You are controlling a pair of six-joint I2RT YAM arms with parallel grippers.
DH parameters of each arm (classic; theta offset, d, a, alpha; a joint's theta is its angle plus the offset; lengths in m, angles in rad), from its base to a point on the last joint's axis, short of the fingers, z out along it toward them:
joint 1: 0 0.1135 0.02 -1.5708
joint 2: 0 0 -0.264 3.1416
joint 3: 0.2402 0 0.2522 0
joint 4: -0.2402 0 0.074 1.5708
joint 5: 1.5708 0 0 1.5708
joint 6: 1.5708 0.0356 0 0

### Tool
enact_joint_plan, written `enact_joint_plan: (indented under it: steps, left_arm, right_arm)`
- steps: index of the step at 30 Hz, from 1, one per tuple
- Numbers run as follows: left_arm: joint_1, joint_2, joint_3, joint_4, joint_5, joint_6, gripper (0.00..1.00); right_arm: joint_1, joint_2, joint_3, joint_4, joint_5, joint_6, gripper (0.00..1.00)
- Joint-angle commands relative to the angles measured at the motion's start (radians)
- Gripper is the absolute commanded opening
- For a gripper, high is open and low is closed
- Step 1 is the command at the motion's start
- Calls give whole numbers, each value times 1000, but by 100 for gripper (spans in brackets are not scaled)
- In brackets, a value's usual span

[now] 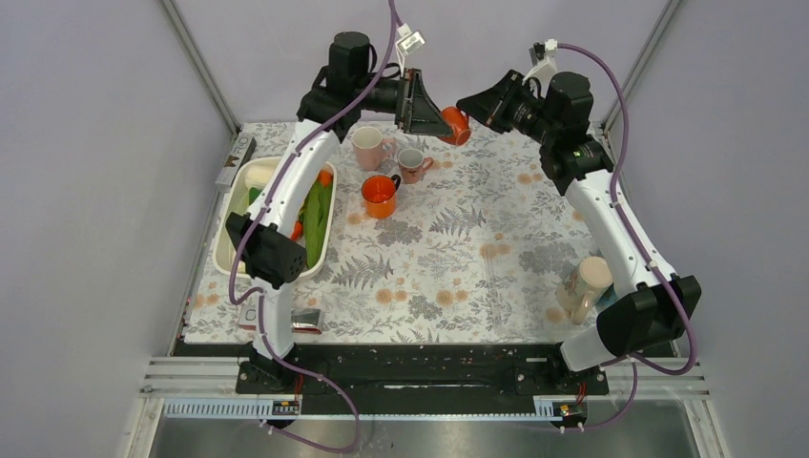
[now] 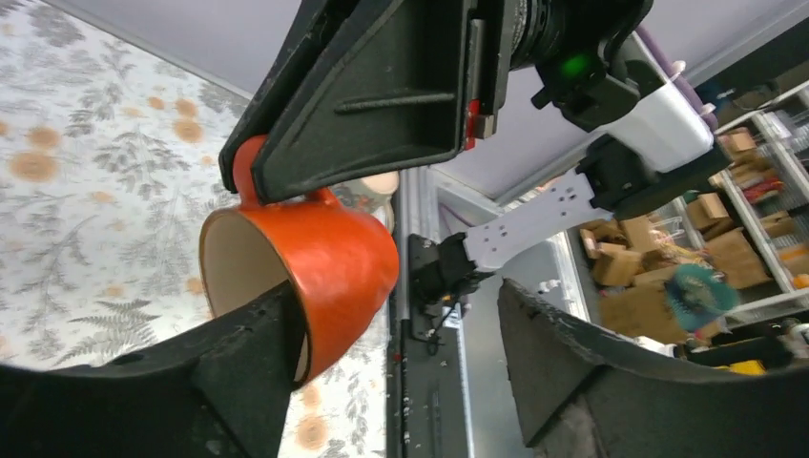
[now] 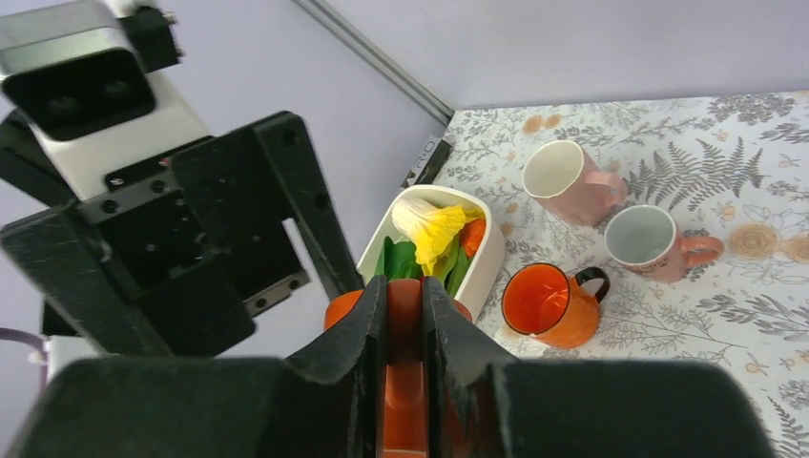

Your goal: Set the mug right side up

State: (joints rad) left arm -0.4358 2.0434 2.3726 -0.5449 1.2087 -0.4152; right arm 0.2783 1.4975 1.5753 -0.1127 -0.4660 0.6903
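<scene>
Tablecloth (image 1: 448,267), fern-printed, lies under held mug (image 1: 457,125); lavender walls (image 1: 86,143), possibly shelving (image 2: 754,191) beyond.

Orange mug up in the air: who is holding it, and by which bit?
The right gripper holds the orange mug by its handle, pinched between its two fingers. The left gripper is open.

Plain lilac-grey walls (image 1: 86,143) all round, aluminium posts (image 1: 198,65) in the corners, even flat light. Fern-and-flower tablecloth (image 1: 458,267) spread flat below. Off past its edge, shelves (image 2: 777,101) stacked with cardboard boxes (image 2: 735,253).
</scene>
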Motion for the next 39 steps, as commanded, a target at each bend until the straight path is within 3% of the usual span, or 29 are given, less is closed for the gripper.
enact_joint_plan:
  steps: [1, 3, 5, 8, 9, 10, 13, 16, 18, 21, 25, 27, 31, 35, 39]
  left_arm:
    - [-20, -19, -77, 257, 103, -205, 71]
    - [-21, -22, -121, 374, 121, -312, 63]
    - [-26, -24, -158, 502, 144, -412, 48]
    - [-33, -27, -219, 764, 171, -617, 2]
    - [-29, -26, -240, 843, 165, -677, 0]
    - [-21, -27, -256, 892, 162, -709, 0]
    - [11, -29, -265, 710, 133, -605, 0]
    - [46, -34, -186, 251, 52, -252, 0]
    - [55, -35, -107, -80, -67, 35, 0]
    - [40, -27, -8, -455, -359, 416, 0]
    - [-26, -36, -75, -721, -693, 790, 0]
    - [-49, -52, -185, -751, -741, 886, 0]
    - [-97, -52, -346, -663, -792, 920, 0]
    - [-144, -30, -403, -516, -821, 920, 0]
    - [-170, 20, -439, -391, -896, 911, 0]
  right_arm:
    - [15, -41, 13, 118, -16, 42, 0]
    - [16, -45, -3, 146, -12, 52, 0]
    - [16, -47, -18, 159, -9, 63, 0]
    - [16, -40, -24, 157, -16, 63, 0]
    - [16, -40, -23, 147, -8, 55, 0]
    - [16, -43, -21, 130, 3, 39, 6]
    - [16, -62, -32, 62, 48, -17, 51]
    - [16, -75, -22, -65, 122, -94, 97]
    - [16, -87, -12, -142, 192, -136, 99]
    - [16, -105, -9, -203, 257, -195, 100]
    - [16, -103, 25, -303, 326, -275, 99]
    - [16, -97, 33, -340, 362, -315, 99]
    - [3, -60, 67, -456, 497, -407, 99]
    - [-56, -2, 130, -633, 635, -449, 99]
    - [-155, 20, 111, -727, 659, -456, 100]
